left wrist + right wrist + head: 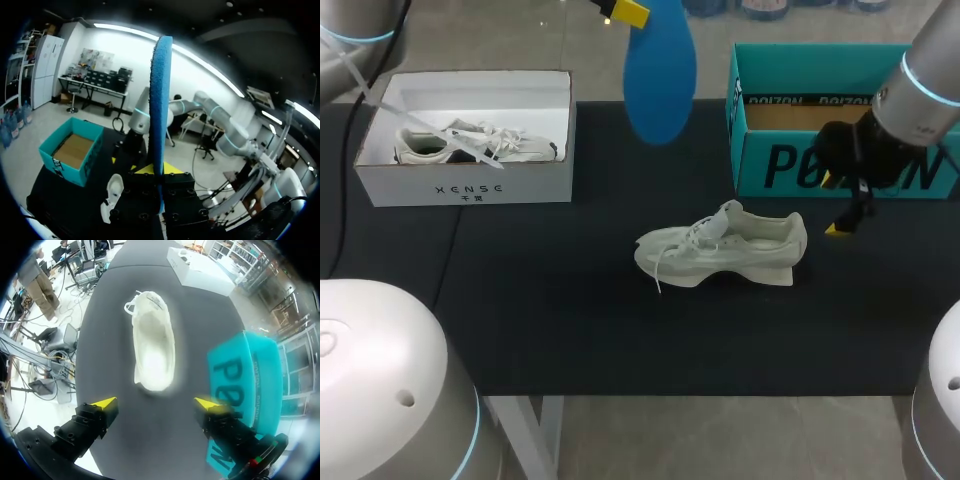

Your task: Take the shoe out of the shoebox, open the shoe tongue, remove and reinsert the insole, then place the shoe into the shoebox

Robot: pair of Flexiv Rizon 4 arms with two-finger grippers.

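My left gripper (161,176) is clamped on the blue insole (161,100). Both fingers press its flat sides and it stands upright, on edge, out ahead of them. From the head view the insole (660,70) hangs high over the far middle of the table (570,320), between the two boxes and well above the shoe.

The white shoe (720,250) stands on its sole in the middle of the black table, toe to the left and heel to the right. Its tongue (725,215) is lifted and its laces are loose over the front.

My right gripper (157,403) is spread wide and has hold of nothing. Its fingers (104,402) stand well apart over the bare table. It sits just right of the shoe's heel, and the shoe (152,347) lies straight ahead of it, heel nearest, with its open mouth in view.

The teal shoebox (830,165) stands at the far right, close beside that gripper, open on top with its brown floor showing.

At the far left is a white shoebox (470,180), also open, with a second shoe (470,142) lying inside.
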